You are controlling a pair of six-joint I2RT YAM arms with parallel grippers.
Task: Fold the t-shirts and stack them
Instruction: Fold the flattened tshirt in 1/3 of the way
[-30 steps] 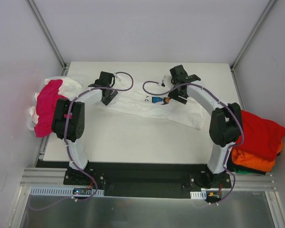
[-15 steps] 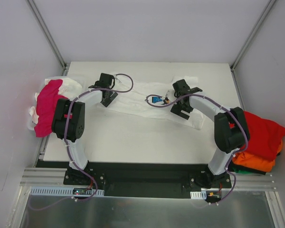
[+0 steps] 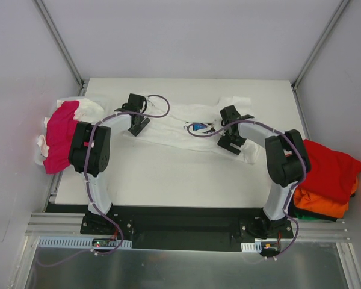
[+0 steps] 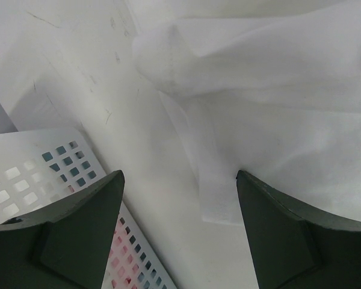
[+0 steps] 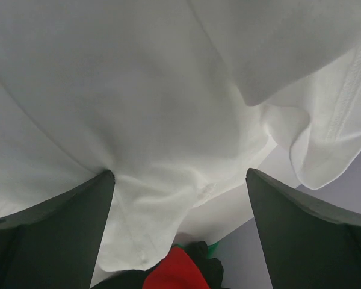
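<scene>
White tee (image 3: 186, 129) under my left gripper (image 4: 179, 180) and right gripper (image 5: 179, 174), both spread wide, empty; basket (image 4: 30, 162) left, red-orange pile (image 3: 326, 171) right.

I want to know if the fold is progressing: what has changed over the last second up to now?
The right gripper pulled back from the far side of the white table toward its base and now hangs open over the white printed t-shirt, whose far corner lies released. The left gripper, the magenta cloth pile and the red-and-orange cloth pile stayed put.

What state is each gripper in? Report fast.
Left gripper: open, over the white t-shirt edge, holding nothing.
Right gripper: open, above the same shirt, holding nothing.
</scene>
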